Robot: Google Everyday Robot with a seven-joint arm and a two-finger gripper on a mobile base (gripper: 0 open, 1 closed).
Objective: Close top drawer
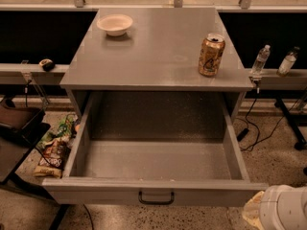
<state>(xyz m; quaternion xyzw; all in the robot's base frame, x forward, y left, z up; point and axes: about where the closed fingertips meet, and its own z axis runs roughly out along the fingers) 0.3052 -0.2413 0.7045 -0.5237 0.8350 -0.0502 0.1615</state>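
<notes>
- Gripper [277, 209] sits in the lower right corner of the view, just right of and below the front panel's right end; whether it is open or closed cannot be told
- Top drawer [153, 190] stands pulled far out to the gripper's left, with its black handle [156, 198] well to the left of the gripper
- Main risk: a push from this spot would land off centre on the panel's right end, so the drawer could skew on its runners and jam
- Second risk: a hard shove could jolt the cabinet and tip the can [211, 54], up beyond the gripper near the top's right edge
- Snack bags [55, 150] on the floor, far left of the gripper, lie beside the drawer's side and might catch
</notes>
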